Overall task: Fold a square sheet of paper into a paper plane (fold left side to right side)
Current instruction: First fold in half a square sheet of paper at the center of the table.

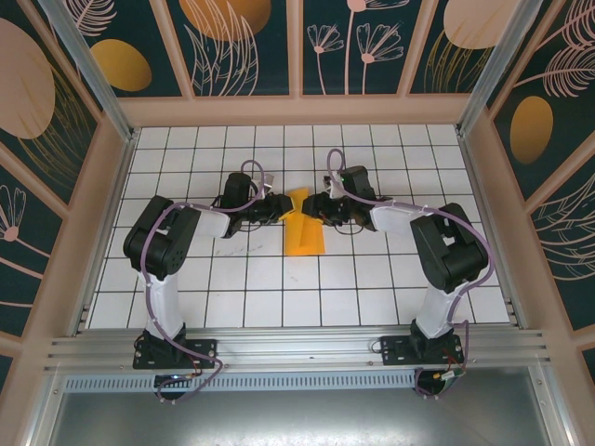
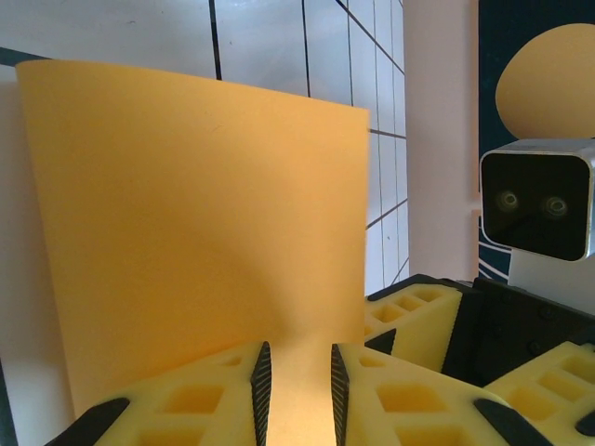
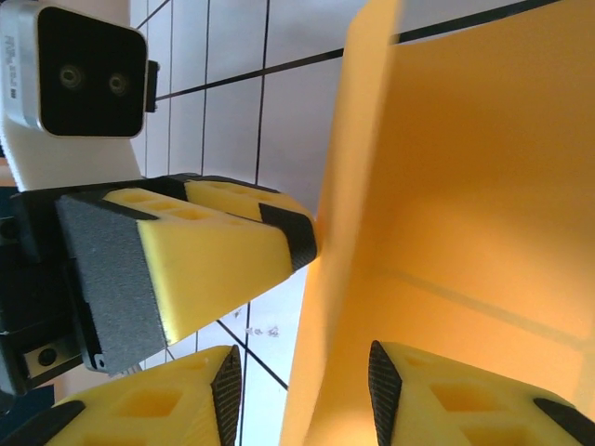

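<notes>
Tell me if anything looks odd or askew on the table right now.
Yes: the square sheet of paper isn't flat. Its far part stands up off the table between both grippers, the left gripper slightly open near its edge, so it looks bent and half-lifted mid-fold.

A white table top [image 1: 232, 279] ruled with a dark grid fills the middle of the frame. Dark teal wall panels [image 1: 246, 46] with orange ovals and pale flower drawings enclose it at top, left and right, set in light wooden frames. A metal rail [image 1: 297, 348] crosses the bottom.

White gridded table [image 1: 372, 288], floral dark walls [image 1: 353, 42]
</notes>
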